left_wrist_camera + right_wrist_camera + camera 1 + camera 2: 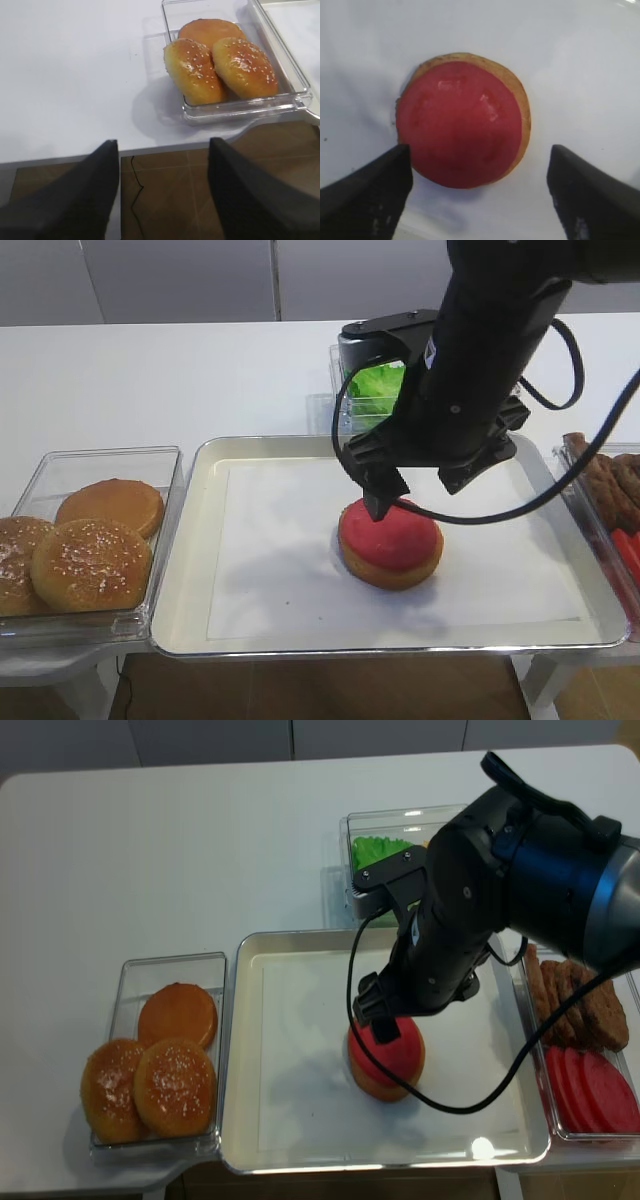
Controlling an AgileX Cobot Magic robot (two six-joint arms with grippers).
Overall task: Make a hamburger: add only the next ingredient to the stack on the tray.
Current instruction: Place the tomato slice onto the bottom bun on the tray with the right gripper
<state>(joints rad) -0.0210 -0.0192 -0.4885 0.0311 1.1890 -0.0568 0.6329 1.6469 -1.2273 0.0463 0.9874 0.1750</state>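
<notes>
White table (200, 380) bears paper-lined tray (190, 570); brown tiled floor (165, 200) below.

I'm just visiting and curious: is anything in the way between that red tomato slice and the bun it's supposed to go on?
Nothing visible. The tomato slice already lies flat on the bun bottom on the tray. The right gripper hangs open just above it, holding nothing.

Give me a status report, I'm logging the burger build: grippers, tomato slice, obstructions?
Right gripper open above the stack, holding nothing. Left gripper open, off by the sesame buns. Tomato slice flat on bun bottom, on the tray. Nothing obstructing.
</notes>
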